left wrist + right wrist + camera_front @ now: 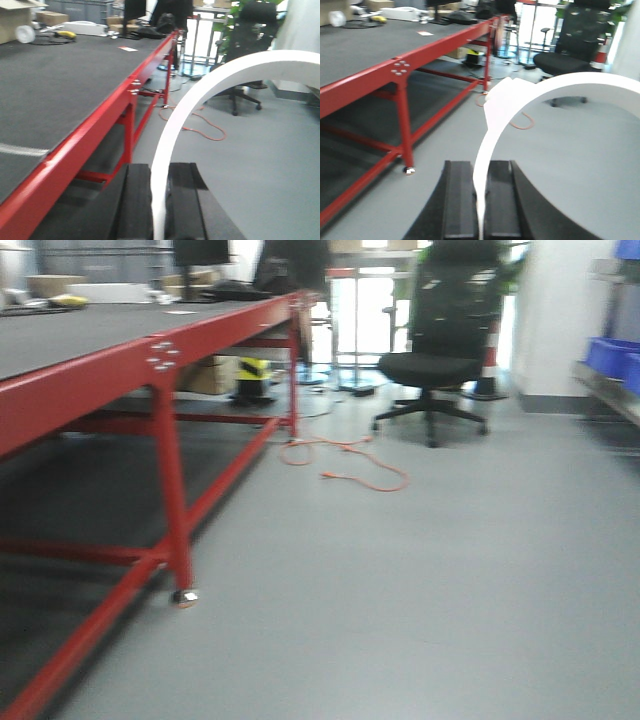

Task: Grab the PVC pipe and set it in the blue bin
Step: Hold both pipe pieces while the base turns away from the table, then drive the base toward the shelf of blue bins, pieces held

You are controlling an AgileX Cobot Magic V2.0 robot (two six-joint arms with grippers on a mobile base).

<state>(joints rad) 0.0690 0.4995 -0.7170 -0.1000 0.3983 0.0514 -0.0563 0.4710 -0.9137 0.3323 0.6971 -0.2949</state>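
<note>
Gripping curved white PVC pipe [174, 130] edge-on between closed black fingers [135, 200]: left gripper [160, 172] and right gripper [481, 170] alike; red table [200, 340] alongside, blue bin [610, 355] far right.

My front view smears with motion blur; the far doorway [360, 315] glares white, and shadow pools under the table [100, 330].

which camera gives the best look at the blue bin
The exterior front-facing view: the blue bin sits on a shelf at the right edge, blurred and cut off by the frame. Neither wrist view shows it at all.
</note>
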